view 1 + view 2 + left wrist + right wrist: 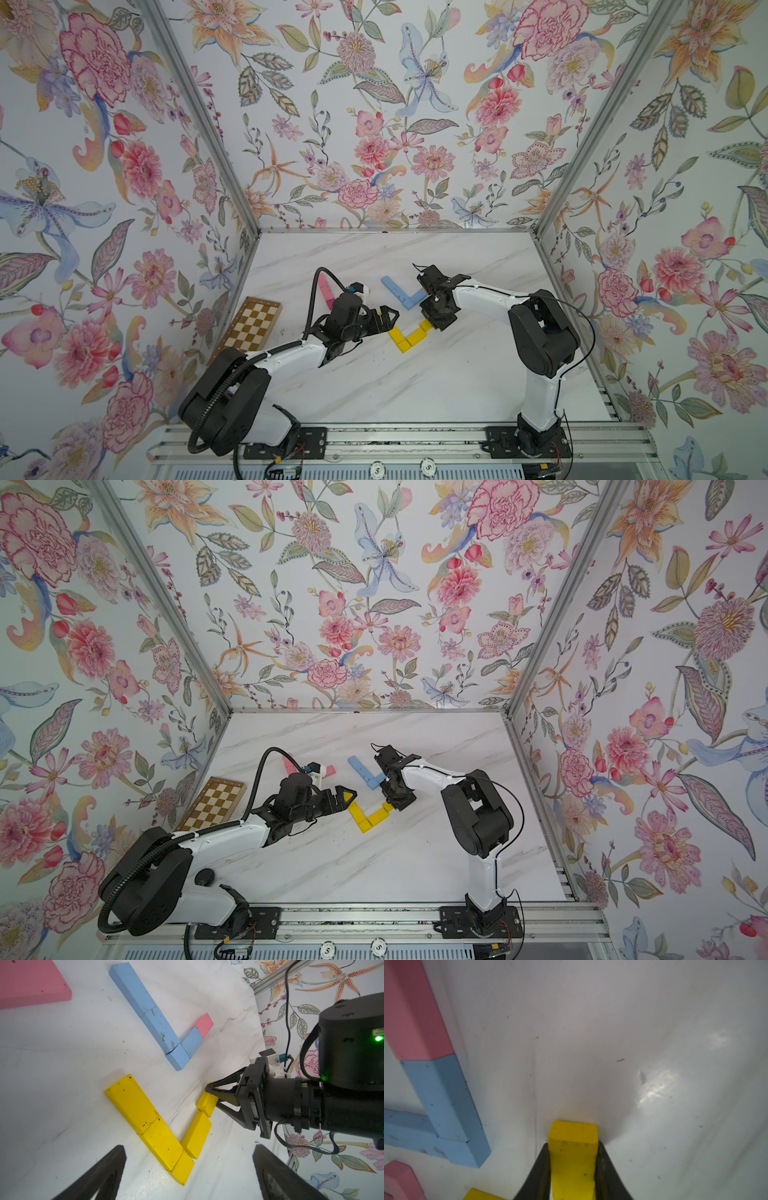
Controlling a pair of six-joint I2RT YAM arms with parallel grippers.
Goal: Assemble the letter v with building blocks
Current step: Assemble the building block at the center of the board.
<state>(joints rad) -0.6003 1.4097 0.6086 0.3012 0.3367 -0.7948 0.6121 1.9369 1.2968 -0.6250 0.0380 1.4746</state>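
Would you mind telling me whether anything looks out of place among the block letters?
Yes: a pink block caps the shorter arm of the otherwise blue V, a colour mismatch. The yellow V, whose end block the right gripper grips, is all yellow.

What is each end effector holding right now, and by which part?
The right end effector is shut on the small yellow block, pinching its two opposite sides. The left end effector is open, holding nothing.

Floral walls (374, 104), marbled white tabletop (395, 386), perhaps scuffed
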